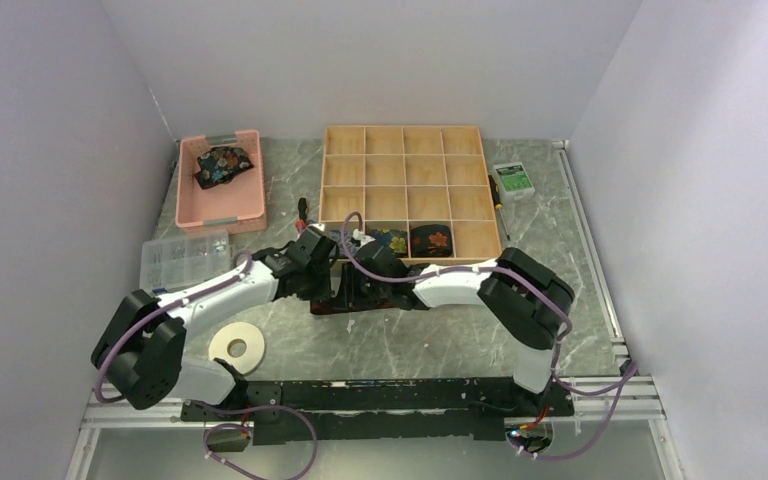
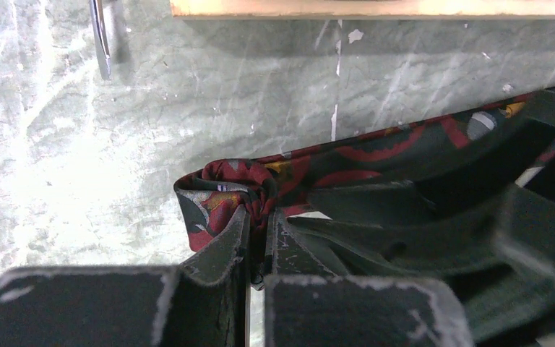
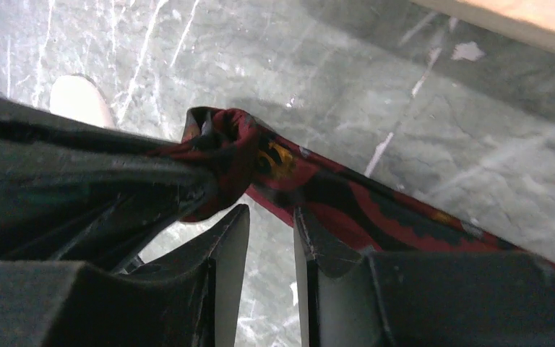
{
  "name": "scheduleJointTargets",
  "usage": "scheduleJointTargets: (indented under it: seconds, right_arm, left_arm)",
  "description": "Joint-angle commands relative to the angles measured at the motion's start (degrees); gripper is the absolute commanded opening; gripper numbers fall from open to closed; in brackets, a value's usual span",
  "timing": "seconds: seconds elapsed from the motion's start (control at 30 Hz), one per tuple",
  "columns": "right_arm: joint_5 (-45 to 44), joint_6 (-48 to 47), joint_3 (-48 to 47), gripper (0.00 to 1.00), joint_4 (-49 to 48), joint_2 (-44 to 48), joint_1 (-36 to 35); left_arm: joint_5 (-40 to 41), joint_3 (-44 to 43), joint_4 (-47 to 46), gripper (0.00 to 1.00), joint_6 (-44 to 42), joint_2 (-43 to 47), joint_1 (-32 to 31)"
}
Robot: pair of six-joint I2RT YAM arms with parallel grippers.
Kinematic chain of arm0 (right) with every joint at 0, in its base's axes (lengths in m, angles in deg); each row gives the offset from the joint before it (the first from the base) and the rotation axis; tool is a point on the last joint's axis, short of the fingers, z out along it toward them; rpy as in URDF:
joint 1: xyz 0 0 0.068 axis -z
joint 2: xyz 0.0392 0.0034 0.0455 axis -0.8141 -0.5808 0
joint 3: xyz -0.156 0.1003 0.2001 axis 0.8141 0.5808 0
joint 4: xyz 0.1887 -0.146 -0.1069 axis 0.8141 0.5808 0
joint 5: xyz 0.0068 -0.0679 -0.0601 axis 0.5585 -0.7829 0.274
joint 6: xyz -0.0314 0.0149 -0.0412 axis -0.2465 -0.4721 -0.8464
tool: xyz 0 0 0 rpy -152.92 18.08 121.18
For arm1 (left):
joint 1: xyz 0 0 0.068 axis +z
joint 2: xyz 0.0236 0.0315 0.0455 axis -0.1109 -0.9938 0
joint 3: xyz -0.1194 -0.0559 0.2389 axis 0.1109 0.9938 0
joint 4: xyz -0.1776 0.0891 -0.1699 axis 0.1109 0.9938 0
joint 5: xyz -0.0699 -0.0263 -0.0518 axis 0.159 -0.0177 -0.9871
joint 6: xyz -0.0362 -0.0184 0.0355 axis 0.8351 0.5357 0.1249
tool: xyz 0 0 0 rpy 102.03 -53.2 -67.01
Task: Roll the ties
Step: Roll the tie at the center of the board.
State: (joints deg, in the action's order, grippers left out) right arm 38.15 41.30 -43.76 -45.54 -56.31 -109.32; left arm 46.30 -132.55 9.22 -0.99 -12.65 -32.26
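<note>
A dark maroon tie with red-orange print point(image 2: 217, 195) lies on the marble table just in front of the wooden organizer. Its end is folded into a small loop. My left gripper point(image 2: 260, 225) is shut on that looped end, and the strip runs off to the right. My right gripper point(image 3: 271, 217) is open with a narrow gap and nothing between its jaws. Its tips sit just short of the tie point(image 3: 347, 210), beside the loop. From above, both grippers, left point(image 1: 328, 272) and right point(image 1: 358, 275), meet over the tie point(image 1: 335, 305). Three rolled ties point(image 1: 430, 240) sit in the organizer's front row.
The wooden compartment organizer point(image 1: 403, 160) stands right behind the grippers. A pink bin point(image 1: 190, 200) with a dark floral tie point(image 1: 222, 165) is at the back left. A clear plastic box point(image 1: 182, 258) and a white tape roll point(image 1: 237, 347) are near the left arm. A small green box point(image 1: 512, 178) is at the back right.
</note>
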Motion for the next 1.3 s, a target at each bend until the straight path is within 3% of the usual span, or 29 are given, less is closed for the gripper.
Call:
scheduleJointTargets:
  seconds: [0.0,0.17,0.47,0.57,0.83,1.07,1.17,1.27]
  right_arm:
    - [-7.33,-2.1,1.11,0.34,4.23,6.3,-0.09]
    - [-14.36,-3.23,6.61,0.34,7.91,12.77,-0.01]
    - [-19.79,-3.03,16.88,0.35,5.5,21.15,0.15]
    - [-20.23,-3.58,17.77,0.35,5.19,22.47,0.22]
    - [-18.36,-4.82,17.91,0.36,4.22,23.74,0.29]
    - [-16.82,-5.08,17.79,0.36,3.38,23.95,0.28]
    - [-14.82,-5.47,16.73,0.37,3.3,23.56,0.29]
    - [-12.56,-5.37,15.46,0.43,3.33,23.33,0.59]
  left_arm:
    - [3.17,-3.26,1.78,0.03,-0.42,-2.5,-0.28]
    - [3.6,-5.99,1.99,0.03,-0.29,-5.82,-1.81]
    - [5.37,-11.01,3.59,0.03,0.71,-12.37,-5.67]
    - [5.42,-12.57,3.68,0.1,0.83,-14.17,-7.19]
    - [4.01,-13.46,2.7,0.46,1.21,-15.67,-8.45]
    - [3.75,-12.05,2.27,0.62,1.57,-12.01,-8.48]
    - [3.38,-11.44,2.09,0.82,1.75,-9.49,-8.48]
    - [3.41,-10.82,2.36,0.9,2.06,-6.45,-8.48]
